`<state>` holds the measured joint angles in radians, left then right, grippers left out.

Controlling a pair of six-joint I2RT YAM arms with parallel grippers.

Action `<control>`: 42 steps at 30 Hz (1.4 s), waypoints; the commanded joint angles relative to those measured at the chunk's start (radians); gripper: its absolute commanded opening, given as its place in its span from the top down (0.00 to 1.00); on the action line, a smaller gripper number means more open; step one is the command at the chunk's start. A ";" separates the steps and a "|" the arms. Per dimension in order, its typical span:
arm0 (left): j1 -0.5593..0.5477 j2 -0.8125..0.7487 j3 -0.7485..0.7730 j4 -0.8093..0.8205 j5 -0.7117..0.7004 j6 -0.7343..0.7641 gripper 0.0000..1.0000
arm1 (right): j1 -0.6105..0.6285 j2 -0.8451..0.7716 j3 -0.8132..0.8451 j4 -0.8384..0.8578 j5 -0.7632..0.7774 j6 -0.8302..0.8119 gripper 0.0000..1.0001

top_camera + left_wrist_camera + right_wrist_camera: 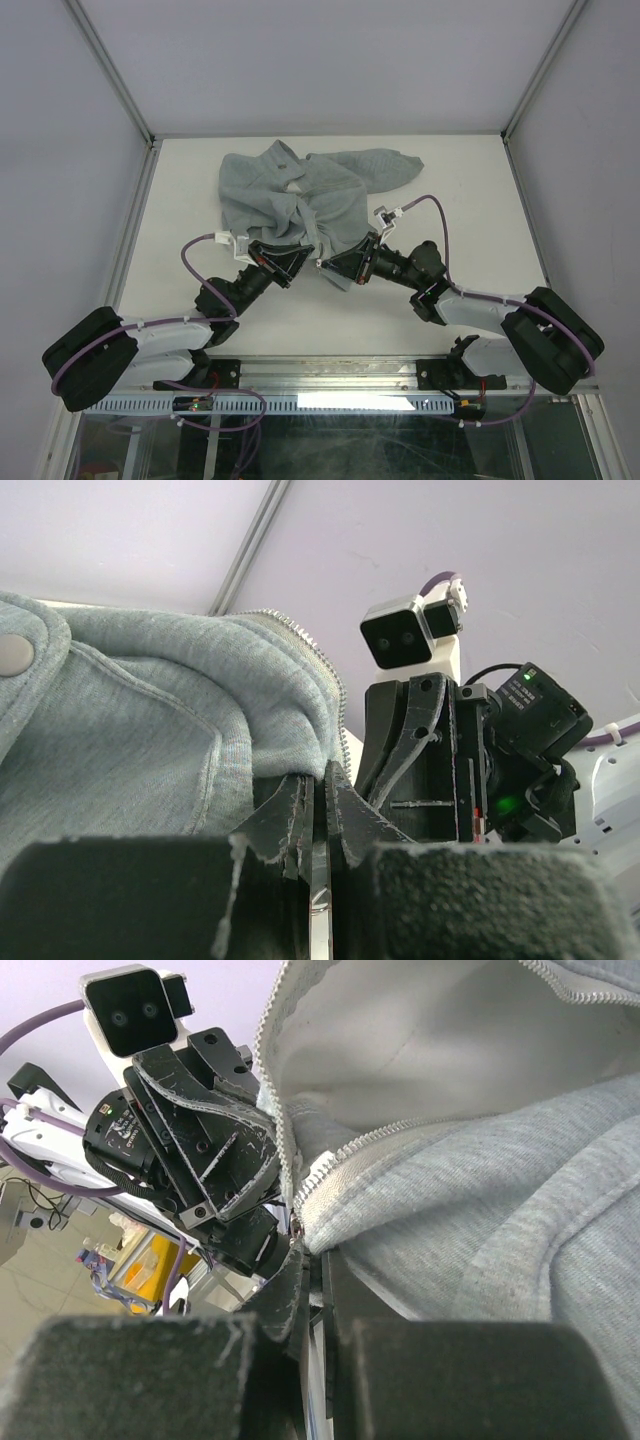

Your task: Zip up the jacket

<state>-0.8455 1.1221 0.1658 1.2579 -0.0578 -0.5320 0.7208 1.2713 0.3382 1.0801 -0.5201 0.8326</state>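
The jacket [300, 200] is lying rumpled toward 12 o'clock on the bench [480, 200] while the left claw [292, 262] and right claw [333, 266] are each clamping tight on its edge at 6 o'clock, so they are best pulling the zipper teeth [345, 1152] taut and aligning the 2 ends squarely.

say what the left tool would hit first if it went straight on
The left tool pinches the jacket hem; straight beyond that, probably the right tool facing it, very close, though depth is unclear.
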 commanded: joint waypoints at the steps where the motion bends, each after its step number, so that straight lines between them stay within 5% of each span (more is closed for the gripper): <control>1: -0.016 -0.034 0.021 0.093 0.010 0.012 1.00 | 0.011 -0.008 0.045 0.112 -0.007 0.008 1.00; 42: -0.016 -0.083 0.016 -0.038 0.043 0.039 1.00 | 0.012 -0.065 0.049 0.064 0.047 0.029 1.00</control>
<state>-0.8455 1.0664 0.1658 1.2003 -0.0505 -0.5220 0.7254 1.2419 0.3382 1.0927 -0.4862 0.8562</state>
